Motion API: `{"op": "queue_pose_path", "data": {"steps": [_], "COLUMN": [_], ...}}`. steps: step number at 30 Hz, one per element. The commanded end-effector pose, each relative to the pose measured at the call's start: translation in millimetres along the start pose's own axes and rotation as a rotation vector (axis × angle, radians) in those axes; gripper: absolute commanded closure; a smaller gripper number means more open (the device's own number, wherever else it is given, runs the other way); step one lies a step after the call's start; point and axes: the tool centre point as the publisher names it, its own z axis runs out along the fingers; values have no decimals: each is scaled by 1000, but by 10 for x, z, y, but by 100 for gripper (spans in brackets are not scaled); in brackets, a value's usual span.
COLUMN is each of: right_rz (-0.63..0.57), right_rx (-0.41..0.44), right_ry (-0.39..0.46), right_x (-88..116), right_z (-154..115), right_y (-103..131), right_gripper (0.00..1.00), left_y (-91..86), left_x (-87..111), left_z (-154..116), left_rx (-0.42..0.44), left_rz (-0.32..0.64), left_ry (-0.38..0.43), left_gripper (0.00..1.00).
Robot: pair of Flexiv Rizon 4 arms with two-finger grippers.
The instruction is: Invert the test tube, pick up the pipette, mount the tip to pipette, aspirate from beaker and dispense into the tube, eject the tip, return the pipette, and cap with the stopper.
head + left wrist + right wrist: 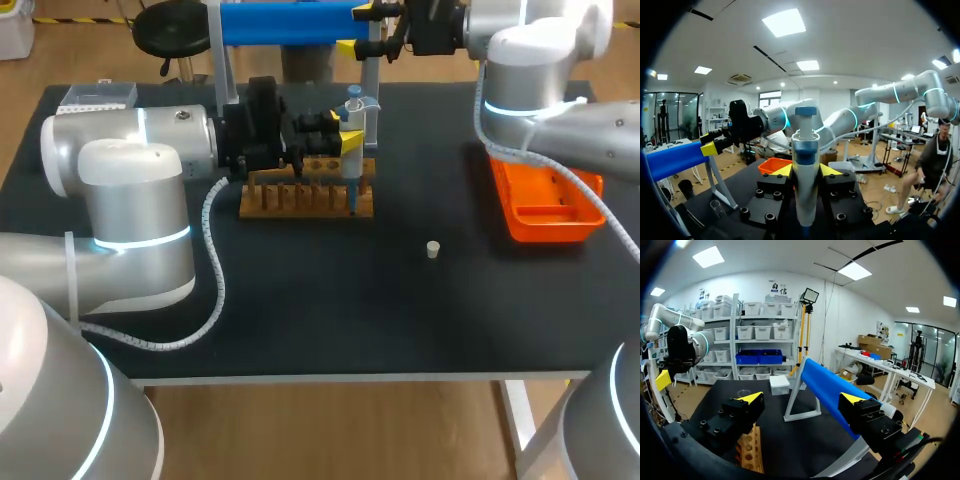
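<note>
My left gripper [347,128] is shut on a white and blue pipette [355,120], held upright over the right end of the wooden tube rack [305,197]. In the left wrist view the pipette [805,170] stands between the yellow fingertips [782,171]. Its lower end reaches down to the rack; I cannot make out a tube there. A small white stopper [433,249] lies on the black table. My right gripper [358,28] is open at the back, by the end of the blue bar stand [290,22]. In the right wrist view the right gripper [802,399] has the blue bar [830,390] just ahead.
An orange tray [545,200] sits at the right, under my right arm. A white box [97,97] stands at the back left corner. A small clear beaker [716,206] rests on the table near the stand's leg.
</note>
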Motion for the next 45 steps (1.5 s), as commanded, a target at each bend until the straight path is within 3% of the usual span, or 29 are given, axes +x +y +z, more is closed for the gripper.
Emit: {"op": "queue_pose_path", "data": {"steps": [1,12,22,32,45], "right_rz": [0,0,0,0,0], "right_rx": [0,0,0,0,0], "right_ry": [0,0,0,0,0], "right_x": [-6,-6,-6,-6,-6], "right_z": [8,8,8,8,8], "right_y": [-4,-4,-4,-4,-4], "right_gripper": [0,0,0,0,0], "left_y": [8,-1,-22,-11,-56], "left_x": [10,3,-188,-693,-1408], "left_z": [13,-13,-699,-1299,-1529], "left_rx": [3,-18,-122,-158,-128], "left_rz": [1,-1,-18,-10,12], "left_ry": [-6,-20,-200,-381,-541], "left_gripper": [100,100,100,100,100]}}
